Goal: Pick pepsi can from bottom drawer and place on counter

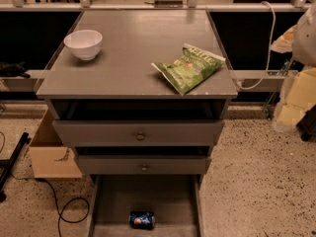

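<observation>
The pepsi can (142,219) lies on its side on the floor of the bottom drawer (113,201), near the drawer's front. That drawer is pulled out, open toward me. The counter (133,58) is the grey top of the cabinet. My gripper (295,102) hangs at the right edge of the view, beside the cabinet's right side well above counter height. It is well away from the can and holds nothing I can see.
A white bowl (83,44) stands at the counter's left rear and a green chip bag (187,67) lies at its right front. The two knobbed upper drawers (140,132) sit slightly ajar. A cardboard box (52,154) and cables (64,209) lie on the floor to the left.
</observation>
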`<action>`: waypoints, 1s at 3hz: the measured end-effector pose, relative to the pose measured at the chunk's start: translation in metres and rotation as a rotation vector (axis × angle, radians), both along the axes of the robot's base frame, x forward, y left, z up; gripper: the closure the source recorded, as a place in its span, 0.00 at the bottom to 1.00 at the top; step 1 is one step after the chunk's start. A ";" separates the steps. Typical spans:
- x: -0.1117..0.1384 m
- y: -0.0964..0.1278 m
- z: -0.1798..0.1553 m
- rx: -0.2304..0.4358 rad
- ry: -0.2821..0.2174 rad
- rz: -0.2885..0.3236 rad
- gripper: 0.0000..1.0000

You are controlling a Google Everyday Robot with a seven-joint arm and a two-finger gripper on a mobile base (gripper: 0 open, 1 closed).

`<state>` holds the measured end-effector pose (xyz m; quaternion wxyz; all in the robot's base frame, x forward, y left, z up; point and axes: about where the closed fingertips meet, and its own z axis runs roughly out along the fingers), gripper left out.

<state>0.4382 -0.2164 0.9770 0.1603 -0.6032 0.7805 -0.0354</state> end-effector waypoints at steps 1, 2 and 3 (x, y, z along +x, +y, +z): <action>-0.001 0.002 -0.001 0.005 0.000 0.001 0.00; -0.003 0.006 -0.004 0.017 0.001 0.003 0.00; -0.011 0.009 -0.022 0.051 0.038 -0.011 0.00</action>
